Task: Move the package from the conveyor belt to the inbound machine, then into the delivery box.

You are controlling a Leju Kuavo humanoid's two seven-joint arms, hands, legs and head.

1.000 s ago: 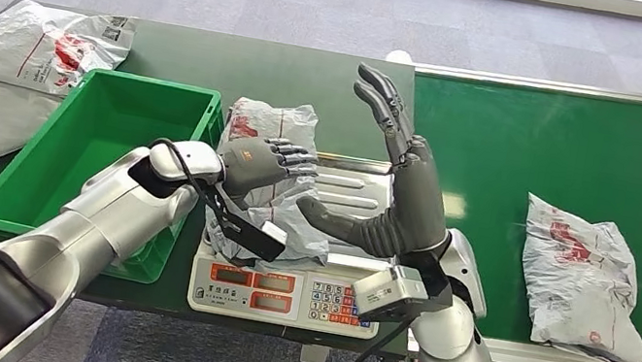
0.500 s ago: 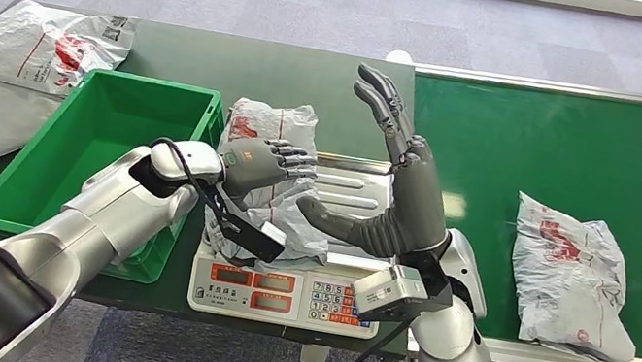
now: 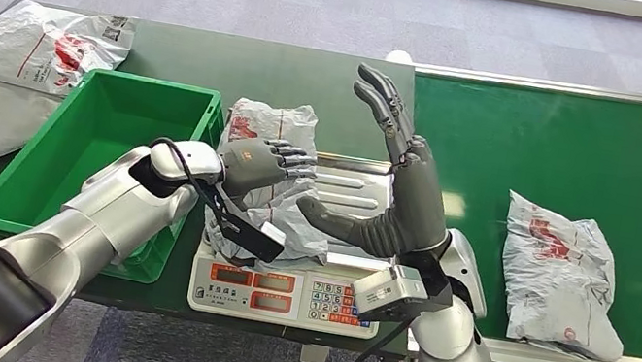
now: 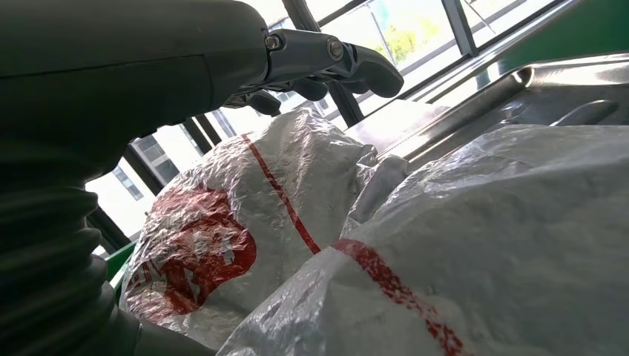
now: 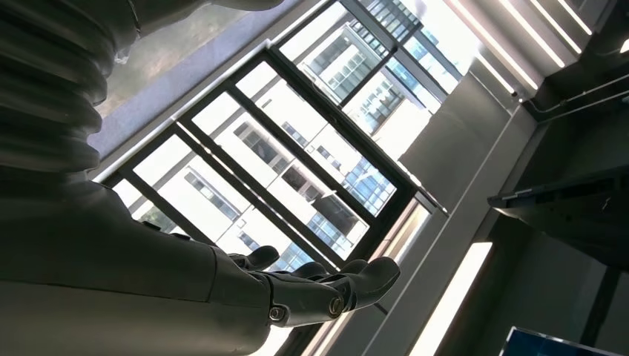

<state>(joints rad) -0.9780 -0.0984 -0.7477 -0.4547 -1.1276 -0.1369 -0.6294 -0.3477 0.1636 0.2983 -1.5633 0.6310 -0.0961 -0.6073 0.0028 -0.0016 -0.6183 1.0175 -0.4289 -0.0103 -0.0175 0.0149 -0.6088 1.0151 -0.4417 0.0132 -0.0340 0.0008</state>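
Here the left hand rests, fingers nearly straight, on the package atop the scale; package print unreadable. Right hand raised, fingers spread.

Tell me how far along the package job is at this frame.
Done: one package lies on the scale, off the conveyor belt.

In hand: the left hand rests on that package, a firm grip unclear; the right hand is raised, open and empty.

Left: the green box holds no package yet, and another package waits on the belt.
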